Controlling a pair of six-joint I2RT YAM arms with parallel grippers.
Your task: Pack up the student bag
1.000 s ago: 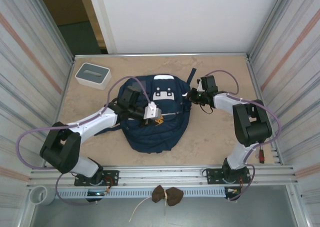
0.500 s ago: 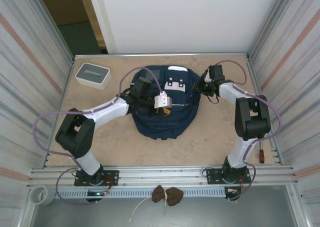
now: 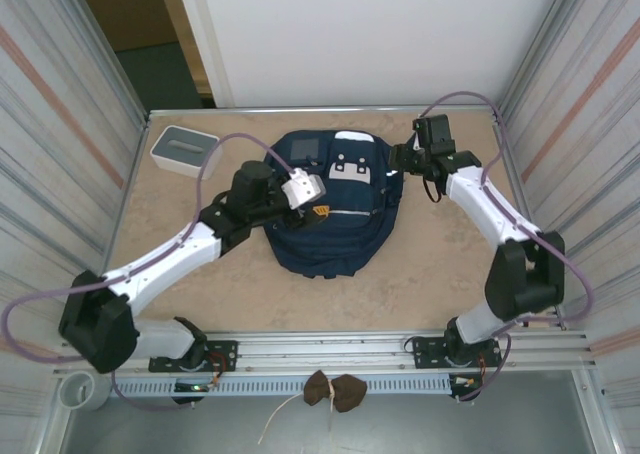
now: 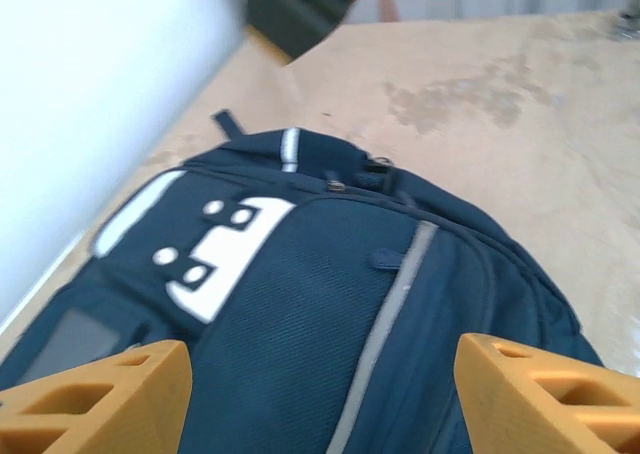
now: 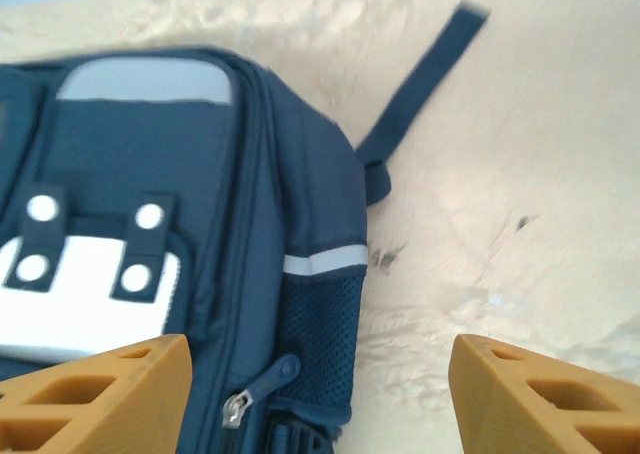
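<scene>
The student bag (image 3: 335,244) is a navy backpack lying flat mid-table, its white patch (image 3: 350,169) and grey square (image 3: 304,151) facing up. My left gripper (image 3: 318,211) hovers over the bag's front panel. In the left wrist view it (image 4: 320,399) stands open, the orange fingers (image 4: 100,394) wide apart over the fabric (image 4: 330,304) and holding nothing. My right gripper (image 3: 399,159) sits by the bag's right back corner. In the right wrist view it (image 5: 320,394) is open above the mesh side pocket (image 5: 320,324) and a zipper pull (image 5: 262,382).
A small white-and-grey box (image 3: 185,151) stands at the back left of the table. A loose dark strap (image 5: 420,84) trails from the bag onto the beige tabletop (image 3: 440,264). Corrugated walls (image 3: 60,144) close in both sides. A brown object (image 3: 335,391) hangs on the front rail.
The bag has slid toward the back of the table. Both grippers went from shut to open and let go of it. The left arm drew back leftward; the right arm reached farther back.
</scene>
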